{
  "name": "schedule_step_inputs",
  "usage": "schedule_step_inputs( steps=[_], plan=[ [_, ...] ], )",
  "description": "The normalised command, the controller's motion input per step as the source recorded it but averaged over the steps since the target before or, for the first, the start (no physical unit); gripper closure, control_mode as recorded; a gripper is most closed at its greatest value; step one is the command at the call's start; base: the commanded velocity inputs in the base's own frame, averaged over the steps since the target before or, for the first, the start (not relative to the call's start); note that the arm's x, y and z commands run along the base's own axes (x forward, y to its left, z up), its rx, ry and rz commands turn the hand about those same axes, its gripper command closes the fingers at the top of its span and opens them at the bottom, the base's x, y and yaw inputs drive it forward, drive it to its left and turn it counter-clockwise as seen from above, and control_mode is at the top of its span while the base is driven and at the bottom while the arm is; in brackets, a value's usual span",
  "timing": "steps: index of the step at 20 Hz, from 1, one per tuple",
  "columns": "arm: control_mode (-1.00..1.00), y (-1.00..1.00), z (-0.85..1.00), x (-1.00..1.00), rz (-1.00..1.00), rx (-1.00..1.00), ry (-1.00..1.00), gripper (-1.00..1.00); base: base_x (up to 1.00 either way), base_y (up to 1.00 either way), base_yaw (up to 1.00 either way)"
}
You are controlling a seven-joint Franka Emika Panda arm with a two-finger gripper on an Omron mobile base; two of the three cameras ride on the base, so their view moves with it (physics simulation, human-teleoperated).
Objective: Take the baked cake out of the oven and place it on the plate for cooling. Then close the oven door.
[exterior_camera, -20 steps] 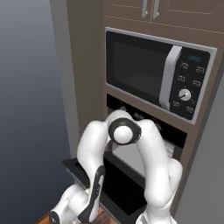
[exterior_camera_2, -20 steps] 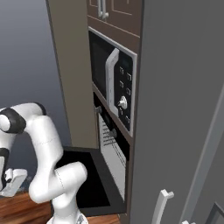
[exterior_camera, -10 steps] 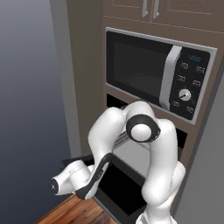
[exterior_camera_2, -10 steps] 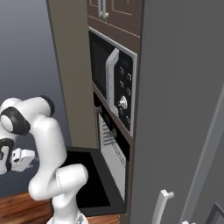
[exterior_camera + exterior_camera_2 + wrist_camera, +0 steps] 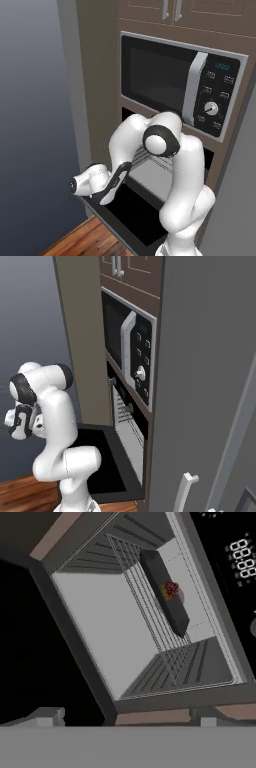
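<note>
Inside, oven [image 5: 150,617] with door [image 5: 131,212] dropped open, cake [image 5: 171,590] on dark tray [image 5: 164,592] on rack, pincer [image 5: 75,185] spread apart, empty.

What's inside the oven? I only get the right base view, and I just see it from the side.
Observer: In the hand view, the black built-in wall oven holds a pale cake topped with red berries.
Operator: Is it sitting on something?
Observer: Yes, on a dark flat baking tray that sits on a silver wire rack.
Operator: Are the fingers grabbing it?
Observer: No. The two fingers stand wide apart with nothing between them, outside the oven's opening.
</note>
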Motion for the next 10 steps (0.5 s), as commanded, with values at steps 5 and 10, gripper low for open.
schedule_step_inputs(
  steps=[5,10],
  plan=[
    [-1.0,-0.59,0.03,0.02,0.0,-0.12,-0.09,-1.0,0.0,0.0,0.0],
    [-1.0,-0.46,0.01,0.31,0.0,-0.15,-0.01,-1.0,0.0,0.0,0.0]
  ],
)
